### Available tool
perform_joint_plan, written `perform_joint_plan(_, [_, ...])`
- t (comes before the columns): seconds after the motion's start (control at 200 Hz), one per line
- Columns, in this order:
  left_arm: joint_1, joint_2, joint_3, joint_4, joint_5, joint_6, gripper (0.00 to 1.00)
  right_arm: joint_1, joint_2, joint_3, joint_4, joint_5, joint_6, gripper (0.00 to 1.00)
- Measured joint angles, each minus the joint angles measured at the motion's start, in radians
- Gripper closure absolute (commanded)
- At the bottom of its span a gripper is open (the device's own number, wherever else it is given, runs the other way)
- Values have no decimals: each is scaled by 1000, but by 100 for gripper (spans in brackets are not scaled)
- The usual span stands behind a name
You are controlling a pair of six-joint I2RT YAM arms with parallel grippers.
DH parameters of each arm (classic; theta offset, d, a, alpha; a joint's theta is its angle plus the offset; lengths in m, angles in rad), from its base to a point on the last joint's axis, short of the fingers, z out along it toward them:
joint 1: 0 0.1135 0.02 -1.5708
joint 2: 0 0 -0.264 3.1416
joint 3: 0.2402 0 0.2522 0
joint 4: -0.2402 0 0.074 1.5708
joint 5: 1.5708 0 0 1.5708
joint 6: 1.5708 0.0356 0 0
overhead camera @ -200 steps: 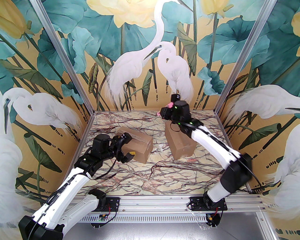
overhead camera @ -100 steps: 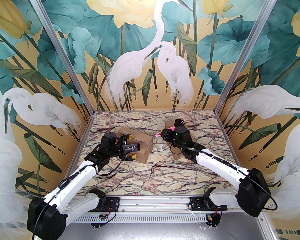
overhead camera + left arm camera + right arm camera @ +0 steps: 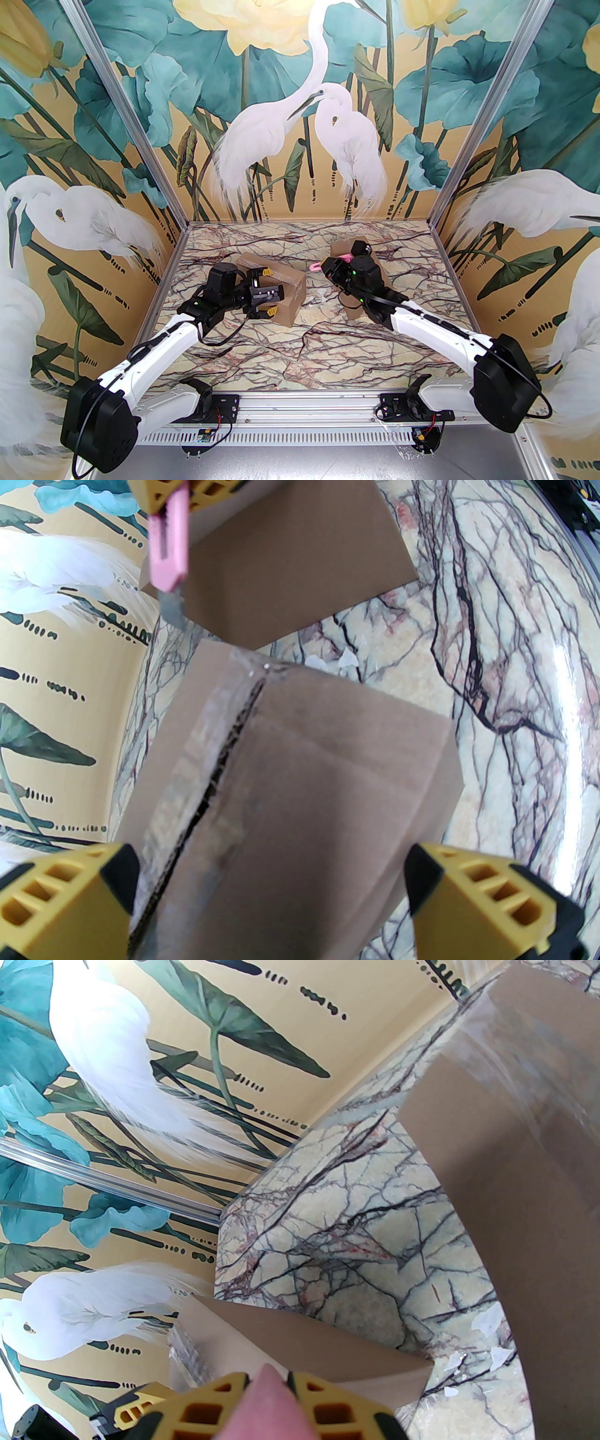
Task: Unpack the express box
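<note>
We see the express box [image 3: 300, 780] lying on the marble table [image 3: 328, 347], left of centre and towards the far side. The left gripper [image 3: 268, 292] reaches over it from the left end with its jaws spread as wide as they go, one yellow finger on each side of the box's width, and it has hold of nothing. We judge that it sits there to brace the box against sliding under a cut. Whether either pad actually touches the cardboard we cannot tell.

The right gripper [image 3: 330, 266] is closed tight on a pink utility knife [image 3: 168, 545], with its grey blade [image 3: 171, 609] out. The handle is pinched between the fingers so the blade sticks out clear of them. The knife points left, towards the right end of the box. Its tip hangs close to that end, and we cannot tell if it touches. A second box [image 3: 290, 564] stands just behind the knife, on the right.

The box's long axis runs left to right, with its right end a little nearer to us. Its taped seam [image 3: 225, 761] follows that axis along the top. A dark slit shows under the clear tape, so we take the tape to be largely cut.
</note>
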Motion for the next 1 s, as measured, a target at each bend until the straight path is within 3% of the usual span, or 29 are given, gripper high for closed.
perform_joint_plan(0.49, [-17, 1, -12, 48, 19, -53, 1, 39, -3, -22, 29, 37, 53, 100])
perform_joint_plan(1.0, [-44, 73, -9, 81, 26, -102, 0, 40, 23, -123, 209, 31, 121, 100])
